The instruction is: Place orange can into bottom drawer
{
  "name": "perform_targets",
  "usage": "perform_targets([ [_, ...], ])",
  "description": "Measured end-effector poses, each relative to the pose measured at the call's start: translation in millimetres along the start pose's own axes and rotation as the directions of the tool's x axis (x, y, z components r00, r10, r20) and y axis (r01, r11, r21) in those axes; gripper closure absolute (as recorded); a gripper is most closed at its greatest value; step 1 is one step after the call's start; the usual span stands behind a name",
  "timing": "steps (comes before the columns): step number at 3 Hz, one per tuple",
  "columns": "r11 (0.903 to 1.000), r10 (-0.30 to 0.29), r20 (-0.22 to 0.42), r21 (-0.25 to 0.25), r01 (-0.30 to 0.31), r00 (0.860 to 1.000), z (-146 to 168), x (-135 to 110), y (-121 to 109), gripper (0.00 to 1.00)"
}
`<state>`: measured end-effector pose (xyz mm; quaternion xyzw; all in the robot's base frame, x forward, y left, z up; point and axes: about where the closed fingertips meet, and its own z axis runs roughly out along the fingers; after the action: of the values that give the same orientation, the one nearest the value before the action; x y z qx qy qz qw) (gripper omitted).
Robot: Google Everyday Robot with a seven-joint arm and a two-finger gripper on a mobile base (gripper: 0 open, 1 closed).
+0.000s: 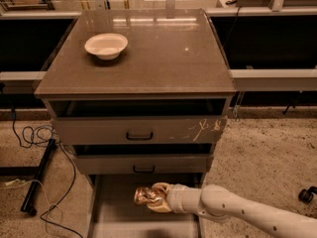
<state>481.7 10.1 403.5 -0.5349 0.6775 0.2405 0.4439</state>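
White arm [242, 213] is reaching in from the btm right corner, w/ the gripper [156, 198] at its left end, hanging over the bottom drawer [111, 217]. Its tan fingers [161, 187] are closing round the orange can [144, 196], holding it sideways, shiny end pointing left. Can is sitting above the drawer's tray, toward the rear and right of centre; can't tell if it's touching the tray floor. The bottom drawer is standing pulled out toward the camera, a pale grey tray w/ low side walls. Just behind it the plain-front drawer [109, 164] w/ black handle is sticking out slightly, and above that the scratched-front drawer [89, 131], also w/ black handle, is showing white scratches at its right end and a dark gap over it. Brown cabinet top [158, 58] is catching light reflections; a white bowl [106, 45] is resting upright near its back left corner. On the speckled floor, black cables [29, 133] are looping left of the cabinet beside a black bar [37, 177]; a caster wheel [307, 195] is showing at the far right edge.
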Motion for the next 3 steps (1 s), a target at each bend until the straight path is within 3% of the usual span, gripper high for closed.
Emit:
perform_targets([
  [2,0.9999,0.002,-0.003,-0.015,-0.002,1.000,13,10,1,1.00],
  [3,0.9995,-0.028,-0.016,-0.014,0.028,0.999,41,49,-6,1.00],
])
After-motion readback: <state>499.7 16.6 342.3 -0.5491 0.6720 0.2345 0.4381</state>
